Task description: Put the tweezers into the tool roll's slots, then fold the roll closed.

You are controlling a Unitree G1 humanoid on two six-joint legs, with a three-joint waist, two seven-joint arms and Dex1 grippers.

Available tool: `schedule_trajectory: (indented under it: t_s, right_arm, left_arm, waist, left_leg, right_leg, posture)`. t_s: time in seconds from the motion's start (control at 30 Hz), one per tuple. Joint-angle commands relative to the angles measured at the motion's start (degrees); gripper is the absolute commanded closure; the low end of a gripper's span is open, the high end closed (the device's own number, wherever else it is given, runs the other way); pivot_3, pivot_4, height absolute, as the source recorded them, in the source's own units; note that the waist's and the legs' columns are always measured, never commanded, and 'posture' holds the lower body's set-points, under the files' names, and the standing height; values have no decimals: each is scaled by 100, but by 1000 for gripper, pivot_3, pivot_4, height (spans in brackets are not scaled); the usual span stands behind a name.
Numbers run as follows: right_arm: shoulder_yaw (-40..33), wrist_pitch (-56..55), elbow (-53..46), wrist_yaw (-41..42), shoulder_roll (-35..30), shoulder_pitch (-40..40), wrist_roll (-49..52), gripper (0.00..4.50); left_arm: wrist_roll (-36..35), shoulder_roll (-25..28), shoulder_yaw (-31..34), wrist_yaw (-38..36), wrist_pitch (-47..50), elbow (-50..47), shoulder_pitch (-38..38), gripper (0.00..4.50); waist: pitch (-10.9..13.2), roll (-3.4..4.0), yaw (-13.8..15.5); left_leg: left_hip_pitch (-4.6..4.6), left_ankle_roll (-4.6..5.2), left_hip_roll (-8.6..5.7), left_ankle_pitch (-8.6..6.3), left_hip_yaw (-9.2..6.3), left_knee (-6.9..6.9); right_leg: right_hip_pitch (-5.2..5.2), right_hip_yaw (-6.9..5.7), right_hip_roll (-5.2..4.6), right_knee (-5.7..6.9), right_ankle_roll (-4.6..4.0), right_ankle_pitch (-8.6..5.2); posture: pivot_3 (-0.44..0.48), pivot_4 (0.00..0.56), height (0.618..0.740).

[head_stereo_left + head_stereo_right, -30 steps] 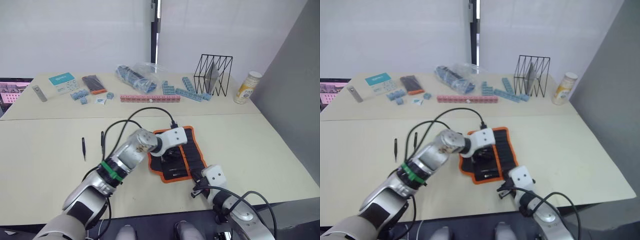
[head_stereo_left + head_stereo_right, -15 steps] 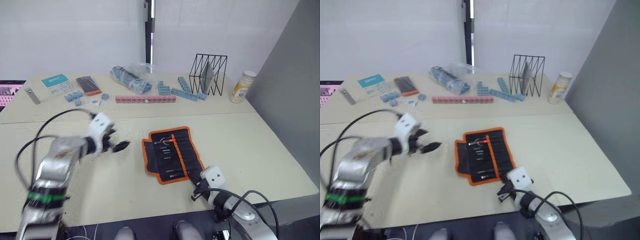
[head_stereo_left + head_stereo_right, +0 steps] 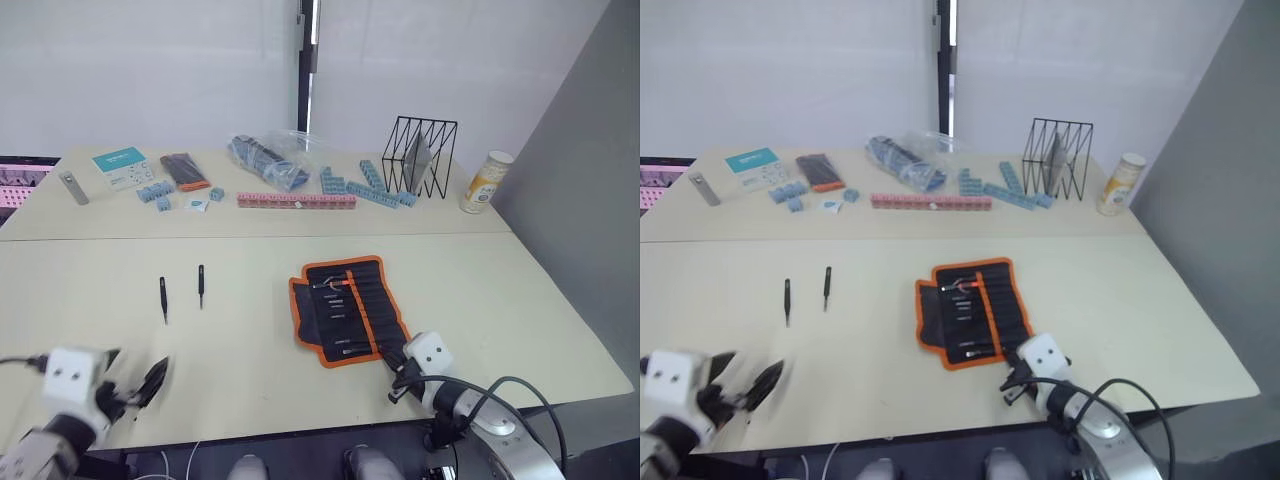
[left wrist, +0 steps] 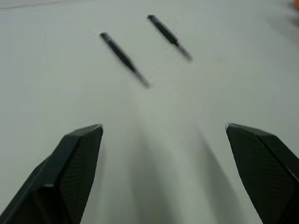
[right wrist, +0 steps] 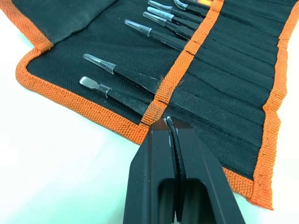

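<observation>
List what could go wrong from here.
1. Two tweezers lie close together on the table; the open left gripper might nudge one while picking the other.
2. The right gripper, shut, rests at the roll's near edge; it might drag the roll.

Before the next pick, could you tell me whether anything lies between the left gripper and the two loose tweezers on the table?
Nothing visible does. The left gripper, fingers open, faces the two tweezers across bare table. The tool roll lies open off to their right.
</observation>
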Motion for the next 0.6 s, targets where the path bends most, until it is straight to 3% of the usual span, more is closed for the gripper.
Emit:
schedule_trajectory:
  t_s: [0.03, 0.1, 0.27, 0.4, 0.47, 0.6]
  right_arm:
    - [217, 395, 739, 123, -104, 178, -127, 4500]
    - [228, 407, 748, 158, -112, 131, -121, 4500]
    - [112, 269, 609, 151, -91, 83, -55, 4500]
    - [-128, -10, 313, 76, 42, 131, 80, 4500]
    - [-199, -197, 203, 46, 97, 172, 79, 4500]
    - [-368, -660, 46, 1, 288, 176, 158, 4500]
  left_arm:
    - [-202, -168, 185, 123, -484, -289, 294, 37]
    - [-213, -209, 120, 144, -623, -275, 439, 37]
    - [-235, -274, -57, 256, -872, -172, 557, 37]
    - [-255, -261, -192, 348, -999, -105, 511, 37]
    - [-264, -248, -261, 383, -1046, -91, 501, 37]
    - [-266, -229, -417, 445, -1128, -65, 512, 37]
  waist:
    - [-1, 1, -5]
    - [-10, 22, -41]
    - [-22, 55, -183]
    - [-20, 50, -161]
    - [-16, 57, -156]
    - [-8, 48, -112]
  left_leg:
    - [-4, -5, 0, -3, -7, 14]
    - [-24, -8, -1, -5, -36, 27]
    - [-181, -7, 34, -7, -87, 57]
    - [-171, -3, 26, -9, -6, 54]
    - [-107, 7, 22, -24, 6, 48]
    - [-94, 6, 2, -44, 13, 43]
  right_leg:
    - [-1, -5, 0, -11, 0, 0]
    - [-3, -31, 2, -77, 0, 0]
    - [1, -147, -24, -263, -11, 6]
    - [-19, -167, -104, -181, -18, 10]
    - [-46, -162, -101, -150, -18, 11]
    - [-73, -144, -98, -56, -16, 13]
  posture:
    - [0, 150, 738]
    - [0, 150, 738]
    - [0, 150, 738]
    - [0, 150, 738]
    - [0, 150, 738]
    - [0, 150, 738]
